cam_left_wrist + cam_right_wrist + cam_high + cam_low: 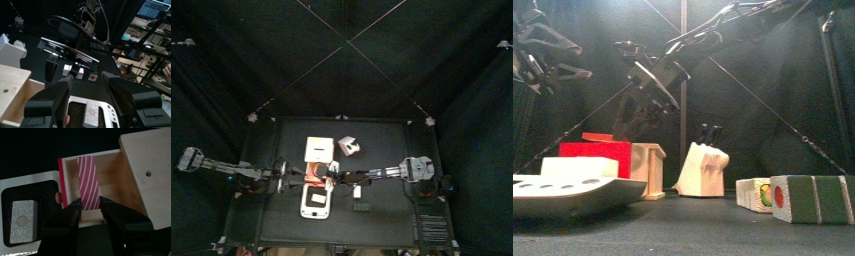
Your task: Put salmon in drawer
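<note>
Salmon (89,178), a red-and-white striped strip, is held crosswise just above the pulled-out drawer (112,183), a wooden box with a red front. Its near end sits between the jaws of the right gripper (90,203), which stand parted, one on each side of it. They hold it. Just beside the drawer lies a white tray (20,193) with a speckled grey plate. The left gripper (87,79) hangs over that tray with its jaws spread wide and nothing between them. Farther back on the table stands a pale knife block (700,170). Coloured blocks (807,198) sit at the front right.
</note>
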Robot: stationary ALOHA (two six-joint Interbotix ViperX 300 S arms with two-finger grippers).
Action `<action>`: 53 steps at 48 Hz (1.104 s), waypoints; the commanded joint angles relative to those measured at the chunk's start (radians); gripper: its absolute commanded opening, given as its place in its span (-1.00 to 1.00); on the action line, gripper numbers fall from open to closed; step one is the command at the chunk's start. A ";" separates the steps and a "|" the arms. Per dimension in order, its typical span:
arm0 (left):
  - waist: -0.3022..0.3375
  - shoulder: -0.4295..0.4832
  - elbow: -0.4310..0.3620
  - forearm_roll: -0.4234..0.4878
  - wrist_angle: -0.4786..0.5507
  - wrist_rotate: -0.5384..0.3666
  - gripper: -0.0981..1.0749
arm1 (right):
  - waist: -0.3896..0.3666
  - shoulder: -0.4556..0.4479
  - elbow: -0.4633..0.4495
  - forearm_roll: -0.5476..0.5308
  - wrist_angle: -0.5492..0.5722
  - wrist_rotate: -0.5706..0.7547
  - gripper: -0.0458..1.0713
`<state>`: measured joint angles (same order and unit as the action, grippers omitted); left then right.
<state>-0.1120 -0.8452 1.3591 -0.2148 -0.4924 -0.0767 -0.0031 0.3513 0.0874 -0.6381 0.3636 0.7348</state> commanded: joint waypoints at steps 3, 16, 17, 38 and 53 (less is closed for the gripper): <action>0.003 0.002 -0.014 0.000 -0.003 0.002 0.65 | 0.000 -0.023 -0.018 0.000 -0.005 -0.003 0.50; 0.003 0.002 -0.012 0.002 -0.005 0.002 0.65 | 0.002 -0.014 -0.020 0.000 0.002 -0.003 0.65; 0.003 0.002 -0.014 0.000 -0.003 0.002 0.65 | 0.002 -0.014 -0.020 0.000 0.002 -0.002 0.65; 0.003 0.002 -0.015 0.000 -0.005 0.002 0.65 | 0.005 -0.014 -0.043 -0.002 0.023 -0.002 0.65; 0.003 0.002 -0.012 0.000 -0.003 0.002 0.65 | 0.014 -0.014 -0.061 0.041 0.031 0.002 0.64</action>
